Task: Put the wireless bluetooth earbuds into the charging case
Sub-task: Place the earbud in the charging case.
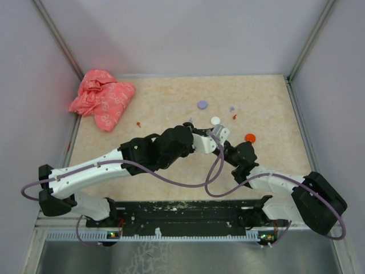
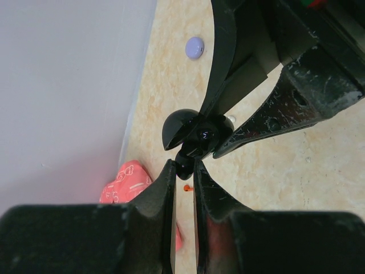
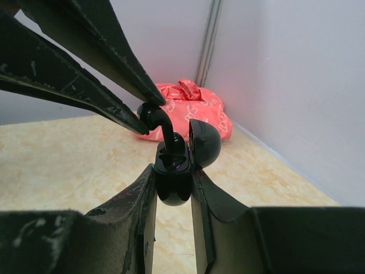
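My right gripper (image 3: 173,181) is shut on the open black charging case (image 3: 172,193), held above the table with its lid (image 3: 204,142) flipped back. My left gripper (image 2: 183,166) is shut on a black earbud (image 2: 184,161). The earbud's stem (image 3: 168,132) points down into the case's socket. In the top view both grippers meet at mid-table, left (image 1: 204,140) and right (image 1: 223,142). Loose on the table lie an orange-red earbud (image 1: 138,123), another (image 1: 234,116) and a lilac one (image 1: 232,108).
Round discs lie behind the grippers: lilac (image 1: 202,104), white (image 1: 215,120) and orange-red (image 1: 250,137). A crumpled pink-red bag (image 1: 102,97) sits at the far left corner. Grey walls close in the table on the left, back and right.
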Controlling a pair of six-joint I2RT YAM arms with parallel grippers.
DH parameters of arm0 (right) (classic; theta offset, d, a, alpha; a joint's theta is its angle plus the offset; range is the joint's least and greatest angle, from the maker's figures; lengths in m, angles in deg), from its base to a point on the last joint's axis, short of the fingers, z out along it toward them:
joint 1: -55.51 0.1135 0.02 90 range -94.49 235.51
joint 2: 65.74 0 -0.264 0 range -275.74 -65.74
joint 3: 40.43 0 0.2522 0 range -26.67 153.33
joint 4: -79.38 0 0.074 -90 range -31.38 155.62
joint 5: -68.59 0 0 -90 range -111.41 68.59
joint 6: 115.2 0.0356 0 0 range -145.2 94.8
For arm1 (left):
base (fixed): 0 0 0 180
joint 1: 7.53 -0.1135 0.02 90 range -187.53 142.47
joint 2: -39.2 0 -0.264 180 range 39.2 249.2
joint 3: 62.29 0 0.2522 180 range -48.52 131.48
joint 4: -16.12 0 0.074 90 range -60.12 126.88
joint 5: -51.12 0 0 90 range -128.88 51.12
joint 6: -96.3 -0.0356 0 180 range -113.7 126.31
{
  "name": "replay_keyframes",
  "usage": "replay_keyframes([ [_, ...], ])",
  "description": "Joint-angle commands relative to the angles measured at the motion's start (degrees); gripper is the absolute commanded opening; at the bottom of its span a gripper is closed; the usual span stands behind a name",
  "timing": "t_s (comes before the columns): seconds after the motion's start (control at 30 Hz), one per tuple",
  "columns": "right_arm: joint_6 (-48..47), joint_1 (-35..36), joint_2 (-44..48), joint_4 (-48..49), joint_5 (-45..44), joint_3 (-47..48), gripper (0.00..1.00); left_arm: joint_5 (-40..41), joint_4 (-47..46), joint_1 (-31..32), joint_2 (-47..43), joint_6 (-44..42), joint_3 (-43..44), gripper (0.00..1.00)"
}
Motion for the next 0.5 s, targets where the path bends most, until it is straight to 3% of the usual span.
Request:
replay_keyframes([
  [0.0,1.29,0.34,-0.91,5.82,1.78,1.84,0.00,-1.67,-1.28,-0.65,-1.94,1.12,-0.21,0.00],
  [0.47,1.47,0.31,-1.00,6.26,2.19,1.81,0.00,-4.03,1.32,-1.60,-1.85,2.17,-0.52,0.00],
])
